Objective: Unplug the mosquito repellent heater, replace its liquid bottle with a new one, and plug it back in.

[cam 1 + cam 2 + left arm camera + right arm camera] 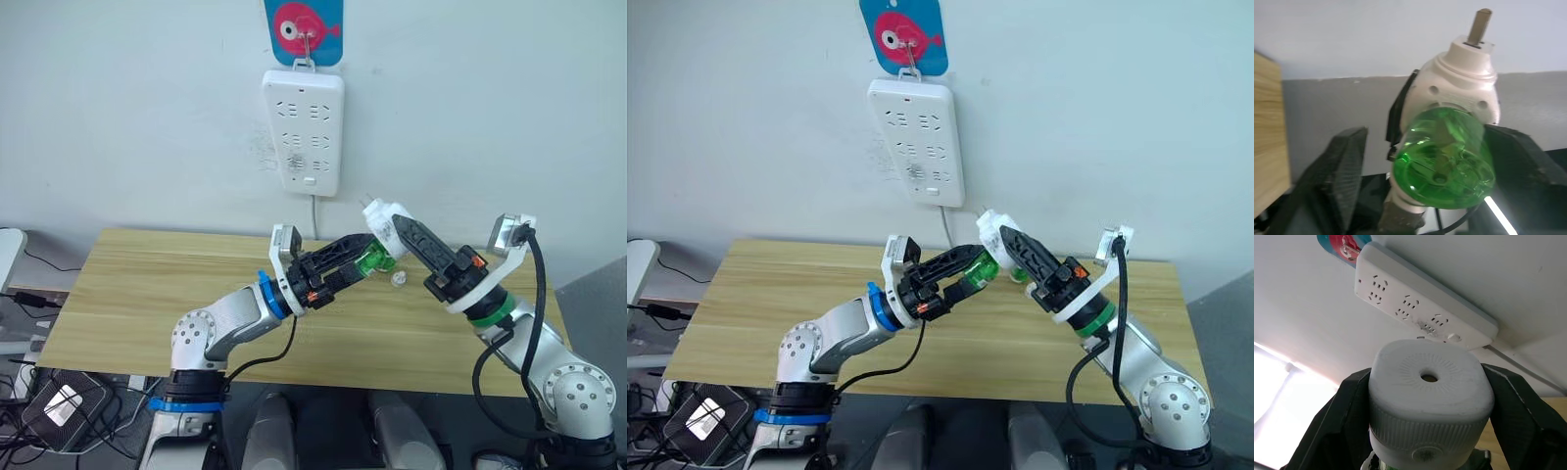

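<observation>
Green plastic at frame centre: liquid bottle (pixel 375 259), screwed into the mosquito repellent heater (pixel 384 218), held in the air above the wooden counter (pixel 147 294), below the wall power strip (pixel 303 132) at upper centre. Right claw (pixel 397 227) clamped on the white heater body, reaching in from the lower right. Left claw (pixel 368 251) opening at the lower left, fingers (pixel 1344 171) apart and bracketing the bottle, one pad apparently touching; firm grip not certain. Long axis of heater and bottle tilted, bottle end down toward the left claw, likely next: back that claw away, open. Small clear object (pixel 399 279) lying on the counter just under the pair. From the left wrist: bottle base, wick inside, one metal prong (pixel 1479 23). From the right wrist: heater's vented face with dark centre hole.
</observation>
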`<state>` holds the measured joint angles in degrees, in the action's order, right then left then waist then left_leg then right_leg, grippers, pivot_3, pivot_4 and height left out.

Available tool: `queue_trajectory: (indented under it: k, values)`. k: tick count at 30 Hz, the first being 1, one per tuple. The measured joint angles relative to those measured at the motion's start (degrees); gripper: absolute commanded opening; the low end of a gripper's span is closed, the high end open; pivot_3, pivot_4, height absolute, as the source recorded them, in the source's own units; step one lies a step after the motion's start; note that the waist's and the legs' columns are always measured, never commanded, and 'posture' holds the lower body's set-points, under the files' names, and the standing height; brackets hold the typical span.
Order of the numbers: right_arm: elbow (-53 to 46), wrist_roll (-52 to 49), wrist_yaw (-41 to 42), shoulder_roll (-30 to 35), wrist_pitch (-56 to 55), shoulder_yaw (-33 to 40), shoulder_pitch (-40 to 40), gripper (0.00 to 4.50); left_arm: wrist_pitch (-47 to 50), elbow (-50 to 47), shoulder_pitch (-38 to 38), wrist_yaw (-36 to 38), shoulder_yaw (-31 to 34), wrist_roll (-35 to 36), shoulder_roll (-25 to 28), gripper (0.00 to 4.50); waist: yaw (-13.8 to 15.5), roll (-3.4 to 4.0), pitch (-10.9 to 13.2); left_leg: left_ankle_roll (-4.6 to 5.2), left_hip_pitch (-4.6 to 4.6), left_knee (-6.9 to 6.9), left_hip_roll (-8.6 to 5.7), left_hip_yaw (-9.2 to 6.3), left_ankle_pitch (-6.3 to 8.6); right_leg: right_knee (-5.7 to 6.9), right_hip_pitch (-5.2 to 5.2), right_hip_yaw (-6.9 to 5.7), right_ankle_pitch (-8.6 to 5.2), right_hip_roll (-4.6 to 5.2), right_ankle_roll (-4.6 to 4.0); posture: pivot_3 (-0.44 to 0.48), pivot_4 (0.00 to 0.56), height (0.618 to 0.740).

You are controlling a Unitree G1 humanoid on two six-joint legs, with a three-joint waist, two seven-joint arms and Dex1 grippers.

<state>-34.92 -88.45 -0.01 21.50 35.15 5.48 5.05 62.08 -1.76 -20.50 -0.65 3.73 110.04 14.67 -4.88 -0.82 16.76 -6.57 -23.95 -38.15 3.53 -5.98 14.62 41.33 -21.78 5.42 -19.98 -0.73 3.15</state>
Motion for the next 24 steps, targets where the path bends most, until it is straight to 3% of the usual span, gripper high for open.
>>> queue_trajectory:
  k: [3, 6, 10, 15, 19, 24]
  values:
    - [-1.2, -0.3, 0.2, 1.8, 0.6, 0.0, -1.5, 3.03, 0.4, -1.9, 0.7, 4.2, 0.6, -5.0, 5.4, 4.50, 0.0, 0.01, 0.0, 0.00, 0.00, 0.05, 0.02, 0.01, 0.00, 0.00, -0.03, 0.00, 0.00, -0.01, 0.00, -0.135, 0.234, 0.697]
    - [-1.7, 2.4, 0.9, 5.2, 0.6, 0.8, -1.9, 3.02, -1.5, -6.0, 2.7, 9.9, 1.5, -15.0, 10.3, 4.50, 0.0, 0.02, 0.0, -0.01, 0.00, 0.06, 0.01, 0.07, 0.00, -0.01, -0.07, 0.07, 0.00, 0.00, 0.00, -0.120, 0.236, 0.697]
    - [-3.3, 15.2, 3.2, 13.4, 1.2, 1.0, 0.3, 3.02, -15.4, -12.4, 4.3, 19.1, -1.8, -41.8, 16.9, 4.50, 0.3, 0.02, 0.0, -0.10, 0.03, 0.11, 0.01, 0.14, -0.06, -0.02, -0.13, 0.11, 0.00, -0.02, 0.00, -0.101, 0.237, 0.697]
    - [-8.0, 33.4, 6.7, 18.9, 1.0, -5.8, 3.6, 3.02, -34.3, -12.8, 3.2, 27.0, -4.7, -66.0, 18.6, 4.50, 0.5, 0.00, 0.0, -0.12, -0.14, 0.19, 0.02, 0.17, -0.07, -0.06, -0.31, 0.12, 0.00, -0.01, 0.00, -0.093, 0.239, 0.697]
    - [-9.2, 43.4, 8.7, 19.1, 0.7, -10.4, 5.5, 3.02, -43.1, -6.3, -1.5, 30.8, -3.6, -74.7, 18.7, 4.50, 0.7, 0.00, 0.0, -0.12, -0.39, 0.15, 0.01, 0.13, -0.07, -0.07, -0.49, 0.06, 0.01, 0.02, -0.01, -0.091, 0.240, 0.697]
    - [-9.2, 48.9, 11.3, 17.5, 0.6, -11.4, 7.3, 3.02, -45.8, 4.7, -10.4, 36.4, -1.7, -78.3, 18.4, 4.50, 0.8, -0.01, 0.0, -0.11, -0.47, 0.14, -0.02, 0.03, -0.07, -0.09, -0.50, -0.07, 0.01, 0.04, -0.02, -0.093, 0.240, 0.697]
